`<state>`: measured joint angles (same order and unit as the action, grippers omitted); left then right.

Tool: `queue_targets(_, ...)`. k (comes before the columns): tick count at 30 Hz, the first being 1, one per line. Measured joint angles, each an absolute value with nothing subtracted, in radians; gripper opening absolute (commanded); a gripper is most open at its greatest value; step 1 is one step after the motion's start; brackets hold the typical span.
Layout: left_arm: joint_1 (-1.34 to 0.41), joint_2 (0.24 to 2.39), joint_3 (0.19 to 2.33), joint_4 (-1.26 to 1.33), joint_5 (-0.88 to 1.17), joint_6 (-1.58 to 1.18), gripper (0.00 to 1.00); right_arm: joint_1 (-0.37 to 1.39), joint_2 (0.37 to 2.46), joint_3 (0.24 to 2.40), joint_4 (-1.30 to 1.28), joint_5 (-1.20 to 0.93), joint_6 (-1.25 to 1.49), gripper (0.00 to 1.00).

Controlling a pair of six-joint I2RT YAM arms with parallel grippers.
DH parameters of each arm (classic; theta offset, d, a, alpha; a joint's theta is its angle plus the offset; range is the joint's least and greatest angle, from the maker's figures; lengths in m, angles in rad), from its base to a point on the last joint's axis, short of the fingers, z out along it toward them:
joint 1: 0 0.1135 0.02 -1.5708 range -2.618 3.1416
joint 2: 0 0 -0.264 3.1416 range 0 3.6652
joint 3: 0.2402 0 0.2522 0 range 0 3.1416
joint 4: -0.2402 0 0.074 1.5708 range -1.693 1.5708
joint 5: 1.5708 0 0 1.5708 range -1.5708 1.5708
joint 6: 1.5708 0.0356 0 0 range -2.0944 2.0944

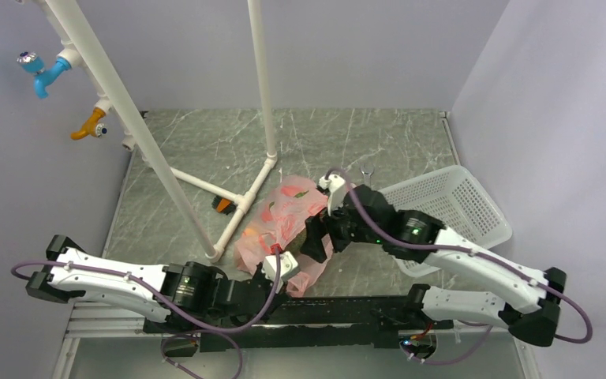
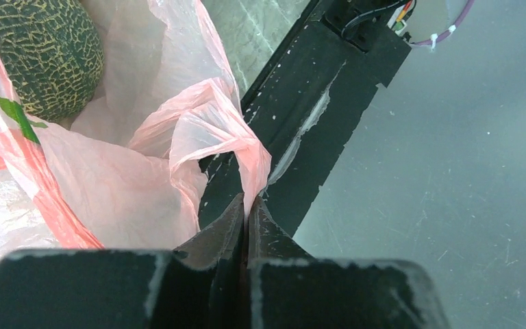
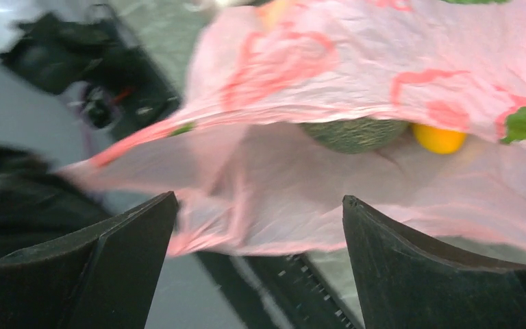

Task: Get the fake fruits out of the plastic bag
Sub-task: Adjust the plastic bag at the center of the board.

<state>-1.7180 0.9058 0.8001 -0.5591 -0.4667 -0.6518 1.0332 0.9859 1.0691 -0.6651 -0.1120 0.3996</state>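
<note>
Bag [image 1: 282, 215] lies crumpled on the table [image 1: 205, 150] between the arms, with a melon [image 2: 48, 55] and a yellow piece [image 3: 438, 138] inside. Left gripper [image 2: 248, 205] is pinched together, seemingly on the bag's rim; right gripper [image 3: 259, 199] gapes wide at the opening

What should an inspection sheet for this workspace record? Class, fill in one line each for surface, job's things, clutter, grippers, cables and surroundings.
surface: grey veined tabletop.
job's things: pink plastic bag lies mid-table; melon and yellow fruit inside it.
clutter: white mesh basket at right; orange-and-black brush by the pipe foot.
grippers: left gripper shut on the bag's edge; right gripper open at the bag's mouth.
cables: purple cables run along both arms.
surroundings: white pipe frame; blue fitting and orange fitting by the left wall.
</note>
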Motion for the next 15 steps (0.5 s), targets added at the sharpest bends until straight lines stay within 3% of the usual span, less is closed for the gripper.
queue_targets(2, -1.721, 0.895, 0.800, -0.561, -0.465, -0.661, 0.05, 1.033, 1.012, 0.986, -0.591, -0.052, 0.385, 0.98)
queue_targets(7, -1.725, 0.903, 0.801, -0.595, -0.460, -0.678, 0.04, 1.033, 1.033, 0.743, -0.357, 0.024, 0.308, 0.99)
queue_targets(15, -1.729, 0.906, 0.800, -0.641, -0.450, -0.705, 0.04, 1.033, 1.198, 0.723, -0.057, 0.066, 0.233, 0.99)
